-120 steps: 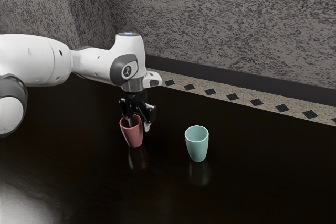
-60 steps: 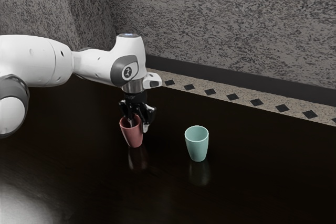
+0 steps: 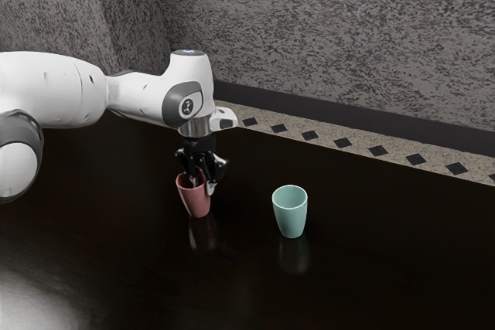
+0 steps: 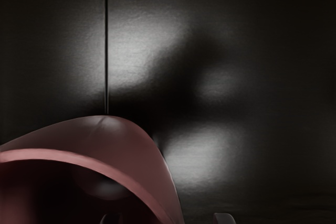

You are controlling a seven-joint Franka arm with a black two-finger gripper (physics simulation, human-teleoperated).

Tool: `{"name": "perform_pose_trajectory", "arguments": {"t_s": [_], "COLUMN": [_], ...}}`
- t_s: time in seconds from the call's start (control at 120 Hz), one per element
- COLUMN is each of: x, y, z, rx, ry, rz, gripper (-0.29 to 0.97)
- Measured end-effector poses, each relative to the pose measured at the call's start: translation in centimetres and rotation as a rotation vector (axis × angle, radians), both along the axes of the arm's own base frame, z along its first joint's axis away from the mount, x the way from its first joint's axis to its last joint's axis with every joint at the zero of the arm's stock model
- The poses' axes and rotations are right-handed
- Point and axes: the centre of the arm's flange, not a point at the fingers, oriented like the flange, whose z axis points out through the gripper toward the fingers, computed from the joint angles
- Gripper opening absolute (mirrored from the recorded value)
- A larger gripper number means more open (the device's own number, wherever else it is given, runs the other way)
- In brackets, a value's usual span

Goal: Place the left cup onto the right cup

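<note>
The end effector [image 3: 206, 181] hangs straight down from the white arm over the red cup [image 3: 193, 197], the left one of the pair. Its black fingers are still apart, astride the cup's wall, at the rim edge that faces the other cup, one finger inside and one outside. The red cup sits low at the dark bench [image 3: 371, 268], leaning a touch; its base is still on the surface. From the wrist camera, its rim [image 4: 105, 150] curves right under the hand. The teal cup [image 3: 290, 211] stands upright and open-mouthed, well apart, toward the exterior view's right. I'd say the carry runs that way: up, across, then down over the teal mouth.
</note>
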Motion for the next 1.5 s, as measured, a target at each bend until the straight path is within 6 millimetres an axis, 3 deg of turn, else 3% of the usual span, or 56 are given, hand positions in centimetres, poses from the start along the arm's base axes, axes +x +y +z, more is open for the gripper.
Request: {"name": "perform_pose_trajectory", "arguments": {"t_s": [0.975, 1.208, 1.5], "x": [0.2, 0.1, 0.0], "y": [-0.4, -0.6, -0.5], "z": [-0.1, 1.3, 4.7], "rx": [0.004, 0.006, 0.008], "ry": [-0.001, -0.024, -0.068], "rz": [-0.008, -0.012, -0.013], "gripper": [-0.09, -0.1, -0.1]}}
